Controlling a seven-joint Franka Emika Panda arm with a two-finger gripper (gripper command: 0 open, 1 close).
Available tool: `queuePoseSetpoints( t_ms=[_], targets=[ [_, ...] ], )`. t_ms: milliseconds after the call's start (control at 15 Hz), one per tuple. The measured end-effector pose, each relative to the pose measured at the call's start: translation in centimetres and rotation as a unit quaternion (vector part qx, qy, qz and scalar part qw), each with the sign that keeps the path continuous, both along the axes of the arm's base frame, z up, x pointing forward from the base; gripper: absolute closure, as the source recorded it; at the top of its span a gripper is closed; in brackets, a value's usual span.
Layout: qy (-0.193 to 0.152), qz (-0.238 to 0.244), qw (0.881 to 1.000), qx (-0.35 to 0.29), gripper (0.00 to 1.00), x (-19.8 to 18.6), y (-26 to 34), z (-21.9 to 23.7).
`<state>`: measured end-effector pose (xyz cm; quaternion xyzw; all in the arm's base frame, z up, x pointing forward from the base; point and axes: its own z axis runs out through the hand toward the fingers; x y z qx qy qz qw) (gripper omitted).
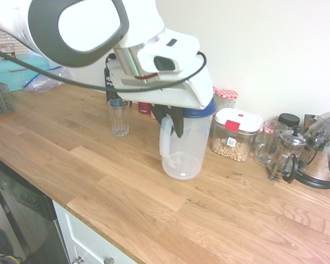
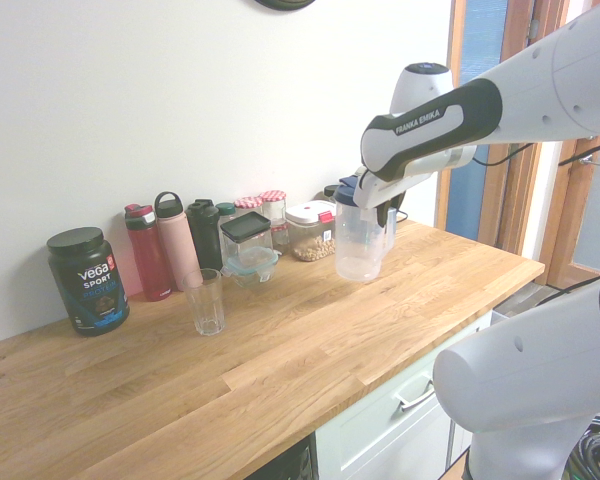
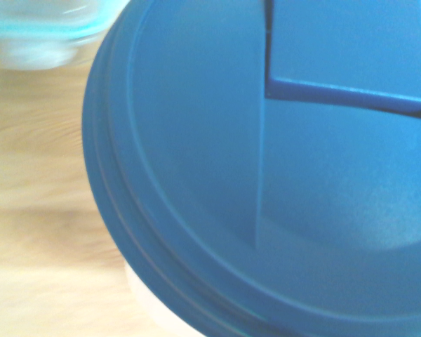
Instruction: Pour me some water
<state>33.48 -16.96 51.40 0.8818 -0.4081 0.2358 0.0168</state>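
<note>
Above the counter [image 1: 126, 181], fingers [image 1: 173, 118] pinch the tilted pitcher [image 1: 182, 148] by its handle.

Blue pitcher lid [image 3: 281, 182] over wooden counter [image 3: 35, 210]

From my first outside camera, I see a big bare stretch of wooden counter [image 1: 99, 181] from about 6 to 9 o'clock of the jug [image 1: 182, 146], so there is lots of room to move there. The drinking glass [image 1: 119, 117] stands alone at 10 o'clock. At 12 to 3 o'clock, the nut box [image 1: 235, 135], jars [image 1: 226, 97], coffee press [image 1: 286, 157] and kettle [image 1: 324, 148] crowd along the wall.
</note>
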Motion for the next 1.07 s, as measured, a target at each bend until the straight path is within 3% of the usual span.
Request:
queuePoseSetpoints(
  t_ms=[200,733,800,1067],
  targets=[
    [0.023,-0.007,1.000,-0.006,1.00,0.5,-0.5,-1.6],
    [0.026,-0.023,0.999,-0.015,1.00,3.3,0.0,-4.6],
    [0.024,-0.025,0.999,-0.015,0.00,3.6,-0.1,-4.9],
    [0.024,-0.027,0.999,-0.013,0.00,3.6,-0.1,-5.0]
  ],
)
